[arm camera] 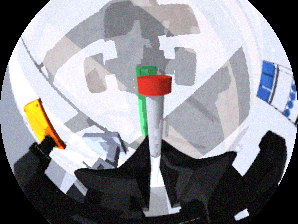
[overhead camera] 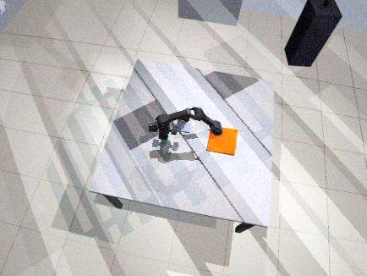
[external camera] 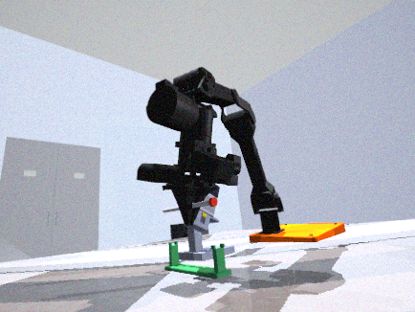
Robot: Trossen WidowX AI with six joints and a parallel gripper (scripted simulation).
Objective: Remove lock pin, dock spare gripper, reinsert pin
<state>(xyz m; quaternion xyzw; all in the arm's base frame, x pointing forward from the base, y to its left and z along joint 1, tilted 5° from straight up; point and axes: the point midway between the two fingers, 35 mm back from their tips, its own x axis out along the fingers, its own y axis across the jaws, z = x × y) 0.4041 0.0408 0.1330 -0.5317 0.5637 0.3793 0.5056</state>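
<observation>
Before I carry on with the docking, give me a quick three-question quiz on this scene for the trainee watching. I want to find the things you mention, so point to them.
1. What is the gripper (overhead camera: 163,136) (external camera: 189,224) (arm camera: 152,137) holding?
A) the orange plate
B) the lock pin (external camera: 198,205) (arm camera: 155,115)
C) nothing

2. True or false: the pin is resting in the green cradle (overhead camera: 164,142) (external camera: 197,271) (arm camera: 142,112).

3. Fill in the colour: the pin's head (external camera: 213,202) (arm camera: 154,85) is ____.

Key: 1 B; 2 false; 3 red.

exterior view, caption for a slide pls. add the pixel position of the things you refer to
Gripper (external camera: 189,221) (arm camera: 152,137) holding the red-headed pin (external camera: 213,202) (arm camera: 155,115) above the green cradle (external camera: 198,271) (arm camera: 143,117).
</observation>
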